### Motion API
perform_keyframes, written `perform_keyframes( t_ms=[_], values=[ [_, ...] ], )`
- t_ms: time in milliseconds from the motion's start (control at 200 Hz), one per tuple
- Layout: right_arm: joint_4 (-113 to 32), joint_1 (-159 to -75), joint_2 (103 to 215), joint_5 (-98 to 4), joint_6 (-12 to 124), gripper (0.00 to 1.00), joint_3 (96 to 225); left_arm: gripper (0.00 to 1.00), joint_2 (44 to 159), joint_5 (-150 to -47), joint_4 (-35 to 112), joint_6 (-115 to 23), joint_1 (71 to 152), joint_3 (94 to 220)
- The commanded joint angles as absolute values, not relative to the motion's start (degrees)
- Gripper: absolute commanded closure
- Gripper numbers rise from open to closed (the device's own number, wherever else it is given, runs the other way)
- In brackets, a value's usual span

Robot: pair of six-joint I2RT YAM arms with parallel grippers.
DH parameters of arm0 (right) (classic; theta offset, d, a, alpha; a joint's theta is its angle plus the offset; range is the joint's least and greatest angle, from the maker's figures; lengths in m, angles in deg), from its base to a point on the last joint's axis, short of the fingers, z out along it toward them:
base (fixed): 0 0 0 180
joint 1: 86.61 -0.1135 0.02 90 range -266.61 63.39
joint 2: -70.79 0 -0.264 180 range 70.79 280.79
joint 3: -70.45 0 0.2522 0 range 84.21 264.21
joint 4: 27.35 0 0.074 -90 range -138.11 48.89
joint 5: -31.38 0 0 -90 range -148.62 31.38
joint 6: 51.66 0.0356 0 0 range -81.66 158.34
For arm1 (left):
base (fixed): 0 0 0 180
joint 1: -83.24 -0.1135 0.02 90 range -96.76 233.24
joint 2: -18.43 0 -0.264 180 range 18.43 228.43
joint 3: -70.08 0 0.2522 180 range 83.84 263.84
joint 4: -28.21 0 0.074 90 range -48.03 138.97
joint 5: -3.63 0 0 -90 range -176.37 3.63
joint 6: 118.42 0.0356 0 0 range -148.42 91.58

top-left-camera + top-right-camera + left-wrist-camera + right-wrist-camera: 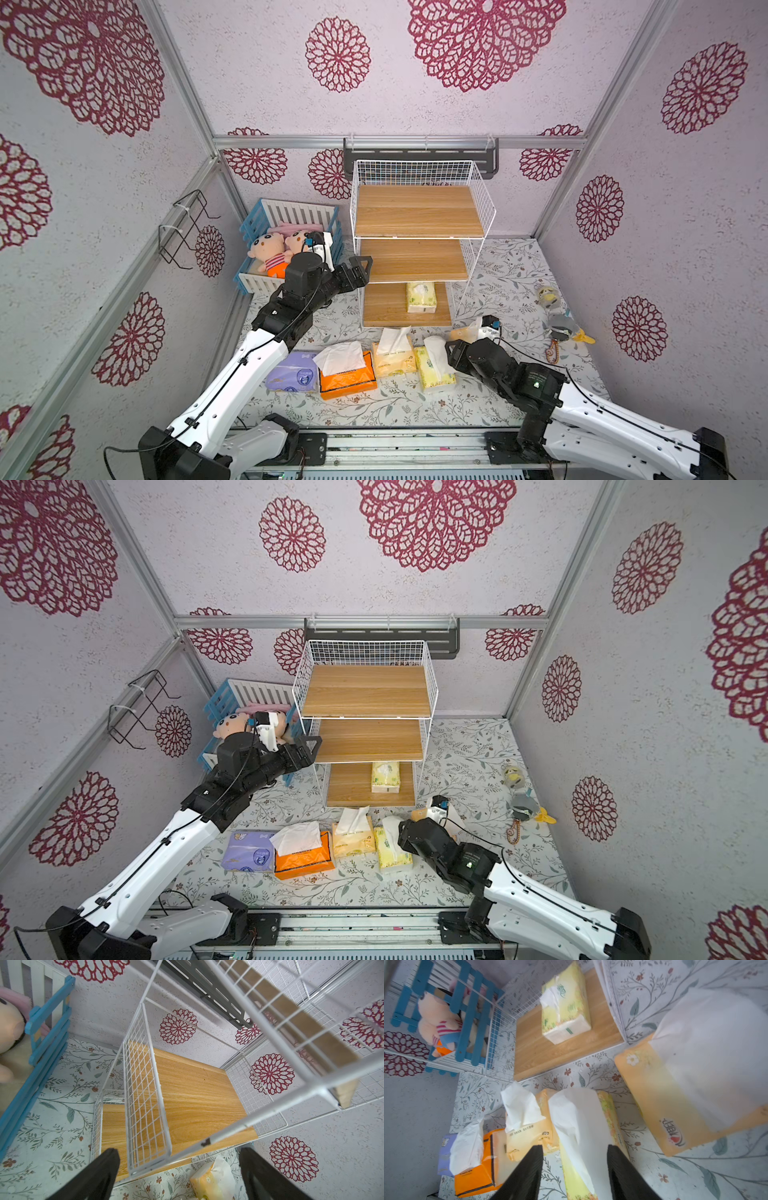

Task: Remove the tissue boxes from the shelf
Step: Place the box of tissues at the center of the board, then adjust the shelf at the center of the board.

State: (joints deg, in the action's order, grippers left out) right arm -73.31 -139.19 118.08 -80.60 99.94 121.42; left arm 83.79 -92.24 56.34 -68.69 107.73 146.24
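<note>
R pincer (574, 1148) is up off the worktop in front of the shelf (417, 212), jaws parted above the yel-green pack (434, 365). That pack lies flat on the worktop (415, 407), so it reads as released, not clamped. L pincer (179, 1149) is spread wide w/ nothing in it, hovering at the shelf's left side, about level w/ the mid board.

Four more are off, in front of the shelf: lavender pack (291, 372), orange pack (347, 376), cream pack (392, 357) and peach pack (664, 1105). One remains: the last pack (421, 297), on the shelf's bottom board, right of centre, w/ its long side running front-to-back.

Step, prob.: fetch the last pack.
- Keep R pincer up so the loose tissue doesn't snag & drag the pack.
- Enter the bottom tier from the open front, low, under the mid board; the wire sides block side entry.
- Grip across the short width, on the body, not the tissue.
- It's a soft pack: firm squeeze, no crush.
- Pull straight out the front & set it down clear of the row.
</note>
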Motion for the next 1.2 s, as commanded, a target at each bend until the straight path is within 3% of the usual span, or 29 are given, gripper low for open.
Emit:
perform_keyframes(
  t_ms=[0,120,480,1191],
  values=[
    [-75.1,-133.5,120.1,-78.6,96.3,0.56,123.5,0.03,82.3,-92.0,56.2,-68.3,108.2,145.2],
    [-69.0,-127.0,121.0,-72.5,93.1,0.69,122.3,0.03,81.8,-91.7,56.4,-68.0,108.2,144.7],
    [-47.3,-113.0,130.6,-54.6,90.4,0.79,119.7,0.03,82.1,-91.6,56.4,-67.5,108.2,143.8],
    [-34.8,-102.9,146.5,-49.6,89.3,0.86,122.8,0.03,87.3,-93.4,53.0,-68.3,108.3,143.9]
  ],
)
